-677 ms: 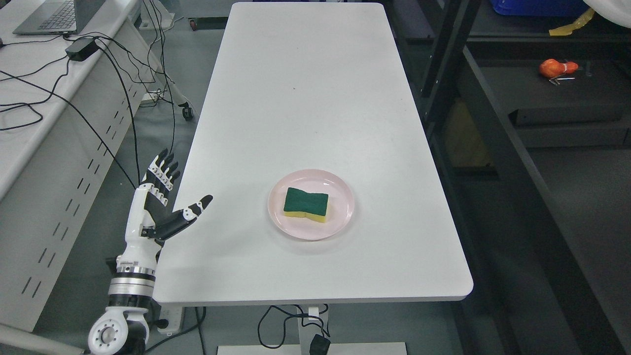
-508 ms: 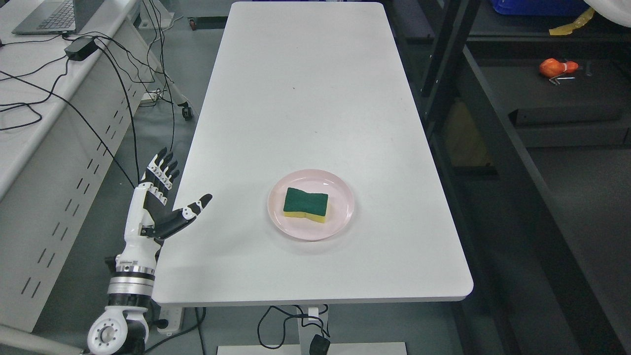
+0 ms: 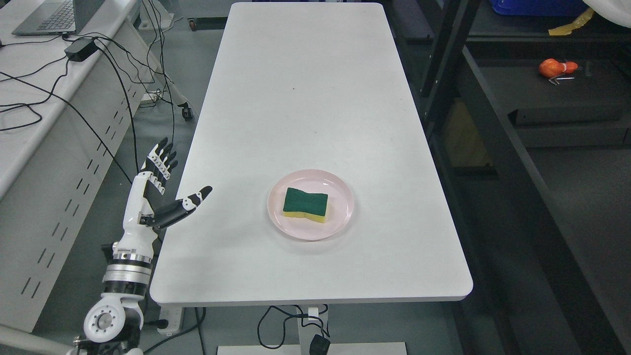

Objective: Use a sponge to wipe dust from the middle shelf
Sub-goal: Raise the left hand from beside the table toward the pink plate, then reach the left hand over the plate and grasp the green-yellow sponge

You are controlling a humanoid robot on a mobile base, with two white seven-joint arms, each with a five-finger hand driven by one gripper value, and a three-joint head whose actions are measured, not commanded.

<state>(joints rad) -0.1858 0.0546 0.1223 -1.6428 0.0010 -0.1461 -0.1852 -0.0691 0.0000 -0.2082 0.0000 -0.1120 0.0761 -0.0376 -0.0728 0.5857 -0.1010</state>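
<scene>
One sponge (image 3: 305, 205), one pink plate (image 3: 340, 219), one white table (image 3: 305, 98), one robot hand in view: left hand (image 3: 155, 197), lower left of frame. Sponge: dark green scrub top, yellow base, pinched waist, lying flat at plate centre, just below middle of frame. Left hand upright beside table's left edge, fingers (image 3: 160, 162) spread and straight, thumb jutting right over table edge, holding nothing. Sponge well apart from fingers, off to their right, no contact. Dark shelf (image 3: 567, 98) at right of frame.
</scene>
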